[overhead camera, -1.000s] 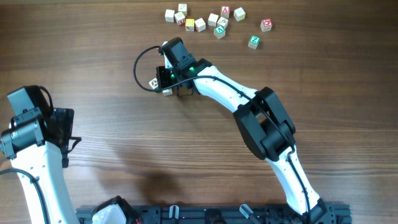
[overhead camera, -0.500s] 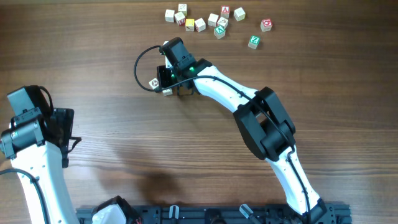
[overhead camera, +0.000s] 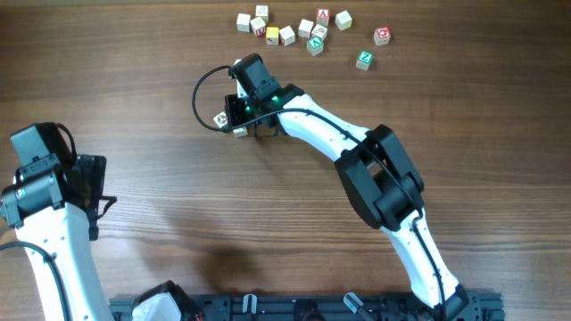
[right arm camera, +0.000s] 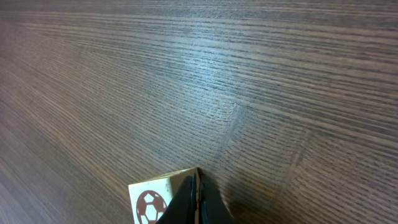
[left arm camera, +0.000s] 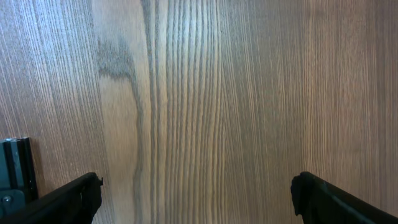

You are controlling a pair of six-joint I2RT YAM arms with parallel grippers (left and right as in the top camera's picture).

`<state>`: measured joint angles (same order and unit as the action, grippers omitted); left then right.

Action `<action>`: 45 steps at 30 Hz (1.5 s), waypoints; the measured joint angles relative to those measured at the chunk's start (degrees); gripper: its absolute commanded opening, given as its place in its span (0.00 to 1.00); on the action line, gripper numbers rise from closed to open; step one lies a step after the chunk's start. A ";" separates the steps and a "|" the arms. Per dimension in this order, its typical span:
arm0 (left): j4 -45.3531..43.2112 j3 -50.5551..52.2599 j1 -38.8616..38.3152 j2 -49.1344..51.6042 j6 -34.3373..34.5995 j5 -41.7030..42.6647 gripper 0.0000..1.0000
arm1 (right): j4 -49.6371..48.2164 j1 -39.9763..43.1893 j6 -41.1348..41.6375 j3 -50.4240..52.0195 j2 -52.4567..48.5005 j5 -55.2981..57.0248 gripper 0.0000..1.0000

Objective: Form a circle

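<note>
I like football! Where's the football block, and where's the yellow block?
football block (right arm camera: 150,204): right wrist view, on its printed face.
yellow block (overhead camera: 272,34): overhead view, on its top face.

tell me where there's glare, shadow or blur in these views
Overhead: even light, sharp, one faint soft shadow on the table near the bottom. Right wrist: pale sheen on the wood at upper centre; the shut right pincer is a dark silhouette at the bottom edge beside a cube. Left wrist: crisp grain, pale glare at upper left, the open left pincer dark in the lower corners.
</note>
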<state>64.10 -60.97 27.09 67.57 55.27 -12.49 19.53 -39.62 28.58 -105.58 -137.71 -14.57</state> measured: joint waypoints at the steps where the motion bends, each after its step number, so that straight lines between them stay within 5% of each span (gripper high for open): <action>1: 0.00 0.00 0.00 0.00 0.00 0.00 1.00 | 0.00 0.00 0.00 0.00 0.00 -0.04 0.04; 39: 0.00 0.00 0.00 0.00 0.00 0.02 1.00 | -0.48 1.16 -1.14 -1.51 0.00 4.70 0.06; 41: 0.00 0.00 0.00 0.00 0.00 0.02 1.00 | 0.44 1.60 -1.70 -1.81 0.11 6.58 0.13; 45: 0.00 0.00 0.00 0.00 0.00 0.02 1.00 | 1.73 3.34 -3.65 -1.84 2.43 11.96 0.46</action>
<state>64.10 -60.97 27.09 67.57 55.27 -12.47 21.26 -36.27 24.93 -107.42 -135.28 -2.61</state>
